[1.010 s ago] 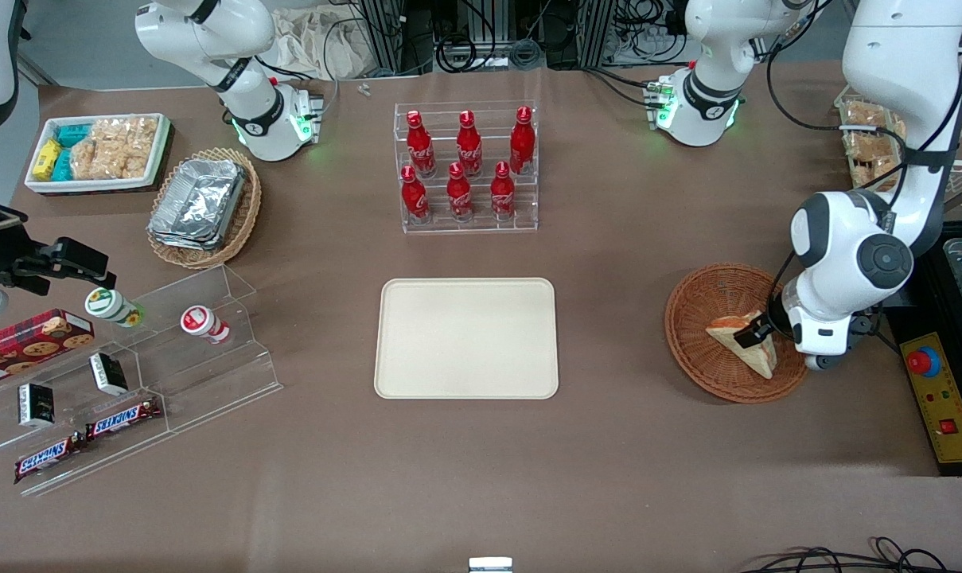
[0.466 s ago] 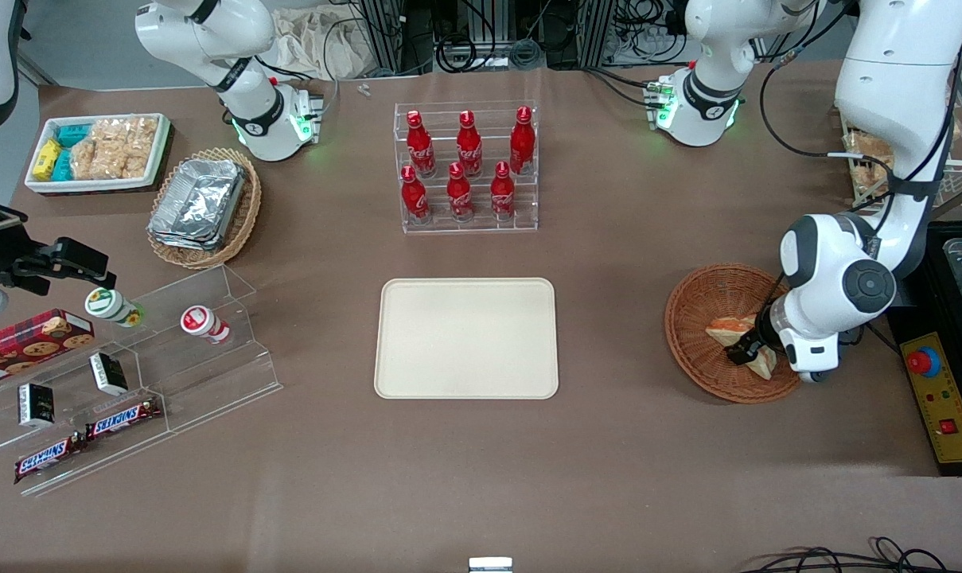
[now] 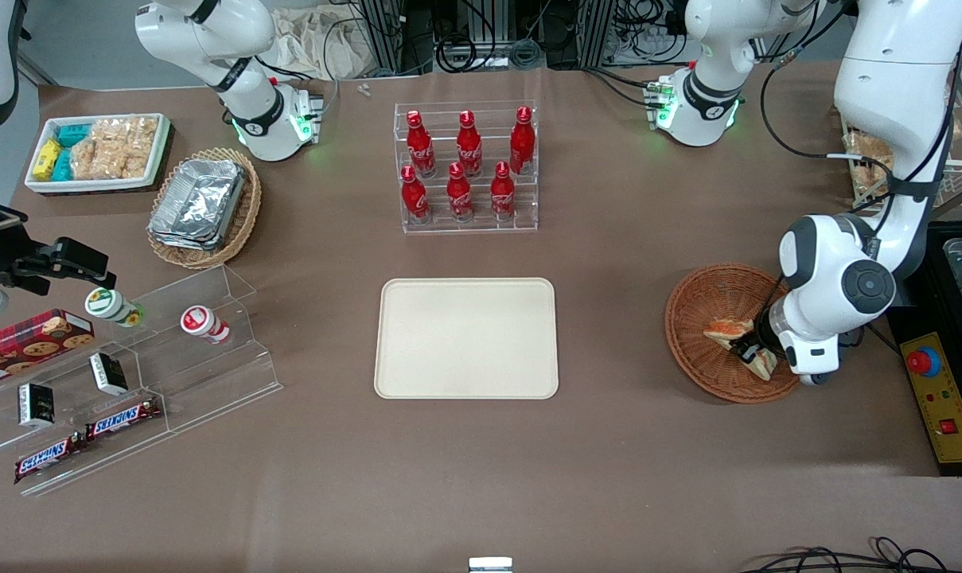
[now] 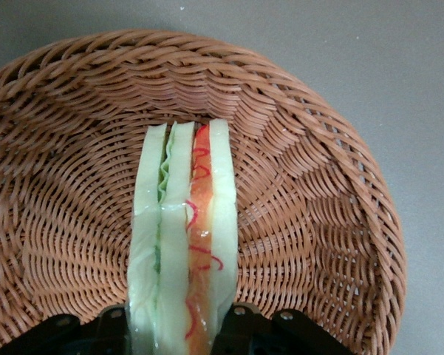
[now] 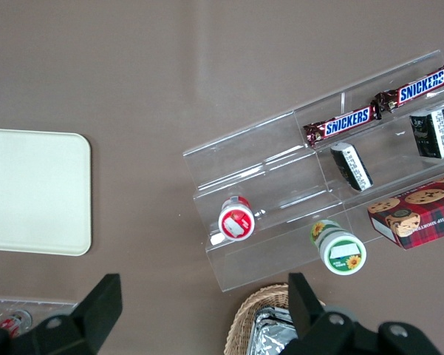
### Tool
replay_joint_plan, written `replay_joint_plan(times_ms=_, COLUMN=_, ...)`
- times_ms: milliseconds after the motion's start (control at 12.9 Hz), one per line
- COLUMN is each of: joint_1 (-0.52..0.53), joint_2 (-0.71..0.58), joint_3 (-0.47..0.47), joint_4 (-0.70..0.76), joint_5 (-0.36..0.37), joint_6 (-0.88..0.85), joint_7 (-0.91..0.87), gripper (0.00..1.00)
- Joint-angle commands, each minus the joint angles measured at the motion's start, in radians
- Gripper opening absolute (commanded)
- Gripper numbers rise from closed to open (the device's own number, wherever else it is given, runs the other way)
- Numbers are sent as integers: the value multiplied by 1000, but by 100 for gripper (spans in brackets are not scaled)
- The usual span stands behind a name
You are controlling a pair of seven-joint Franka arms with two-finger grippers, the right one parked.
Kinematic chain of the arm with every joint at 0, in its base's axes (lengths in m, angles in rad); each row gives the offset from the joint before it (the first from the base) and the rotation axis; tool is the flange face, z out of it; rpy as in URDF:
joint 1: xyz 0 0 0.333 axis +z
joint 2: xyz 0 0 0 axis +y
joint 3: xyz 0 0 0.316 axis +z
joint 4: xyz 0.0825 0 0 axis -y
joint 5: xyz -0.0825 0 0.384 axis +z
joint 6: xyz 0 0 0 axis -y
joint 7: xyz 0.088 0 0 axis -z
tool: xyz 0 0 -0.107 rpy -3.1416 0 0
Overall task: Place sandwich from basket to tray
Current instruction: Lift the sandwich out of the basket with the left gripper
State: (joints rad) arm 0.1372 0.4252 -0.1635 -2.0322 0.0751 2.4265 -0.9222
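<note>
The tool (image 3: 745, 351) is down in the basket (image 3: 691, 334), and its two fingers (image 4: 240, 333) sit on each side of the sandwich (image 4: 183, 244). They look pressed against the bread, so I think the tool is holding the sandwich. The sandwich is in the basket, standing on its edge, with the green and red filling showing.

To do this step well, the squeeze should be soft so the bread does not squash. Then the arm should lift straight up until the sandwich is higher than the basket rim, so it does not catch on the wicker.

The tray (image 3: 466, 337) lies flat in the middle of the worktop (image 3: 608, 446), well apart from the basket. Nothing lies between them. The rack of red bottles (image 3: 466, 165) stands farther from the front camera than the tray, out of the way.
</note>
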Motion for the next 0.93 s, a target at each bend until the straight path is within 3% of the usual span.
replay_joint_plan(times_ms=0, joint_1=-7, joint_2=4, joint_3=-2, joint_4=33, joint_5=5, joint_6=-12, joint_7=-21, gripper=13)
replay_joint_plan(times_ms=388, joint_1=-8, joint_2=-23, joint_3=-10, joint_4=194, joint_5=8, joint_6=-264, joint_7=9, gripper=13)
replay_joint_plan(times_ms=777, joint_1=-7, joint_2=-22, joint_3=-96, joint_4=547, joint_5=2, joint_6=-692, joint_7=80, gripper=13)
replay_joint_plan(times_ms=854, joint_1=-7, joint_2=-22, joint_3=-126, joint_4=614, joint_5=0, joint_6=-769, joint_7=89, gripper=7)
